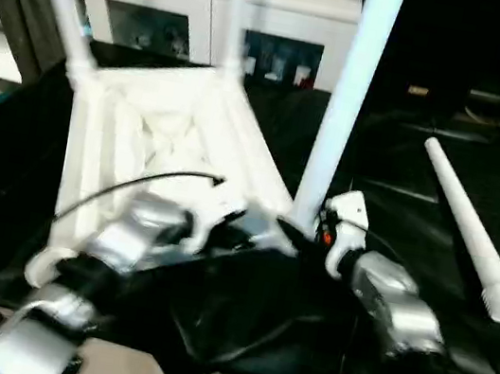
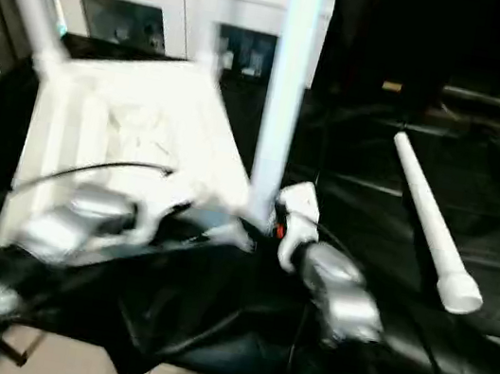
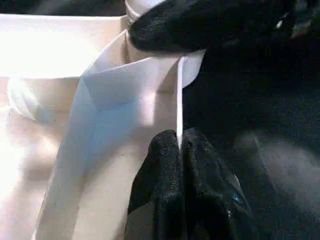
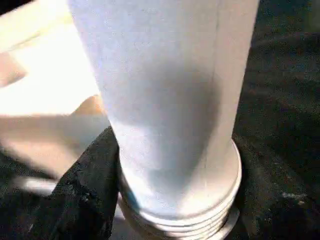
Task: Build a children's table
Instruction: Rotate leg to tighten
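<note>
One upturned children's table carries three upright legs, a fourth leg lies loose beside it; left tool pinches the table's rim, right tool wraps the nearest leg.

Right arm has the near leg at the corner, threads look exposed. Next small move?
Probably keep twisting the near leg down: its threaded end sits above the corner socket, not seated. Left gripper pinches the tabletop's rim, steadying it.
</note>
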